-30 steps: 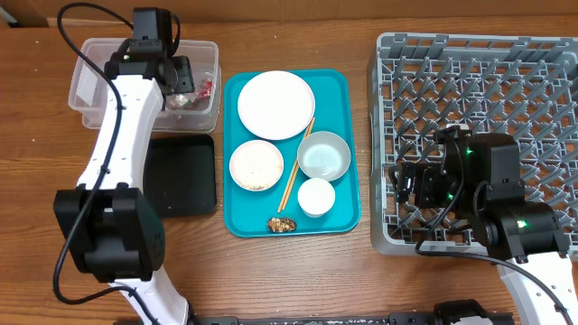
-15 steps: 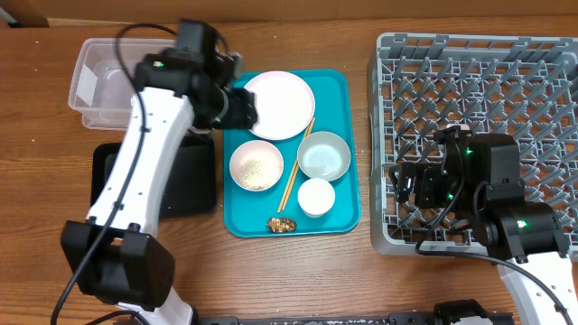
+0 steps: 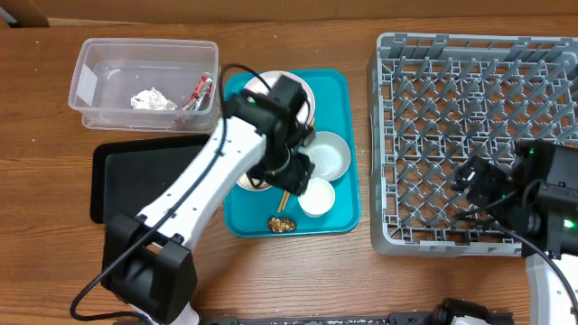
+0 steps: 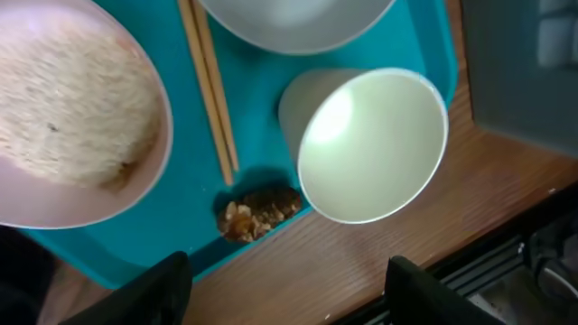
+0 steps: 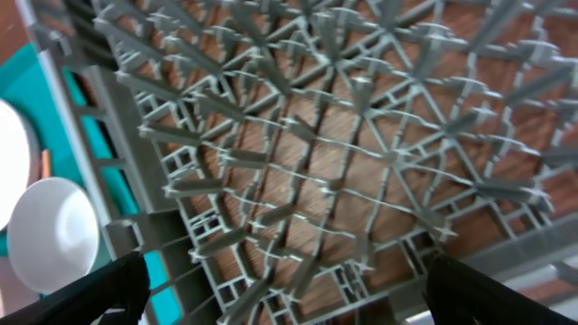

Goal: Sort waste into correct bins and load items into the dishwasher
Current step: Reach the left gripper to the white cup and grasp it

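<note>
My left gripper (image 3: 293, 173) is open and empty, low over the front of the teal tray. In its wrist view (image 4: 289, 302) the fingers hang above the small brown food lump (image 4: 260, 212), which also shows overhead (image 3: 281, 224). Beside it stand the small white cup (image 4: 372, 144), two wooden chopsticks (image 4: 209, 90) and a white bowl holding rice-like crumbs (image 4: 72, 108). The clear tub (image 3: 90, 68) holds crumpled white paper (image 3: 152, 99) and the red wrapper (image 3: 200, 90). My right gripper (image 3: 474, 181) is open and empty over the grey dish rack (image 3: 470, 54), seen close up in the right wrist view (image 5: 361, 135).
The black tray (image 3: 144, 181) lies left of the teal tray (image 3: 339, 86). The white plate (image 3: 302, 88) and pale grey bowl (image 3: 330, 153) sit on the teal tray, partly under my left arm. Bare wood lies in front of the tray.
My left arm swung from the clear tub across to the front of the teal tray. My right gripper moved right and a little forward over the rack.
</note>
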Robot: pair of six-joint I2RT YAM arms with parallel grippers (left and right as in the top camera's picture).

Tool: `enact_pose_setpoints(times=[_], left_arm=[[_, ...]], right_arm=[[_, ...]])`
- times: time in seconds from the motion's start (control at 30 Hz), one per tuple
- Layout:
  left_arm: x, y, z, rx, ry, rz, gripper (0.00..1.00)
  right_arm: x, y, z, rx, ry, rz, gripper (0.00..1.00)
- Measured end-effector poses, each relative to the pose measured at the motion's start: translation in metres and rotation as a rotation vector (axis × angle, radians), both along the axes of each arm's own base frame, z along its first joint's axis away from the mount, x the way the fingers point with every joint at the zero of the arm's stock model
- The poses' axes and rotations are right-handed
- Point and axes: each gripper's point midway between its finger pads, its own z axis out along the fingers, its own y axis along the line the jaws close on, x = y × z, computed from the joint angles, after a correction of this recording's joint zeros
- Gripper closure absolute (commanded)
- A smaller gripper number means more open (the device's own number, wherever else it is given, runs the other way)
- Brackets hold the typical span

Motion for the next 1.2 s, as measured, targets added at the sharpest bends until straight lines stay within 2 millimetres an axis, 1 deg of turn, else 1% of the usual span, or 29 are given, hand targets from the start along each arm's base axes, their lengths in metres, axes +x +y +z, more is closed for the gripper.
enact_pose_setpoints(times=[0.07, 0.17, 0.27, 0.37, 0.47, 0.6, 0.63, 0.67, 0.9, 0.93, 1.0, 1.2], left_arm=[[-0.002, -0.005, -0.015, -0.003, -0.011, -0.017, 0.30], [0.001, -0.012, -0.027, -0.020, -0.039, -0.030, 0.32], [0.008, -0.018, -0.039, -0.043, -0.080, -0.030, 0.37], [0.010, -0.020, -0.048, -0.051, -0.094, -0.016, 0.47], [0.011, -0.021, -0.052, -0.056, -0.098, -0.001, 0.63], [0.010, -0.020, -0.055, -0.052, -0.095, 0.008, 0.69], [0.010, -0.020, -0.055, -0.051, -0.094, 0.010, 0.71], [0.010, -0.020, -0.055, -0.051, -0.093, 0.010, 0.76], [0.010, -0.019, -0.055, -0.049, -0.087, 0.030, 0.90], [0.010, -0.019, -0.056, -0.049, -0.087, 0.031, 0.93], [0.010, -0.019, -0.056, -0.047, -0.087, 0.032, 0.96], [0.008, -0.017, -0.056, -0.039, -0.078, 0.034, 0.96]], right_arm=[[0.000, -0.002, -0.001, 0.003, 0.004, -0.010, 0.00], [0.000, -0.002, -0.004, 0.006, 0.015, -0.010, 0.00], [0.001, -0.002, -0.008, 0.012, 0.035, -0.010, 0.00], [0.000, -0.002, -0.012, 0.017, 0.055, -0.011, 0.00], [0.001, -0.002, -0.012, 0.018, 0.058, -0.011, 0.00], [-0.001, -0.002, -0.013, 0.020, 0.064, -0.010, 0.00], [-0.001, -0.001, -0.013, 0.020, 0.066, -0.010, 0.00], [-0.001, -0.001, -0.013, 0.020, 0.066, -0.010, 0.00], [-0.003, -0.001, -0.014, 0.022, 0.072, -0.011, 0.00], [-0.002, -0.001, -0.014, 0.022, 0.072, -0.011, 0.00], [-0.003, -0.001, -0.014, 0.022, 0.072, -0.011, 0.00], [-0.003, -0.001, -0.014, 0.022, 0.072, -0.011, 0.00]])
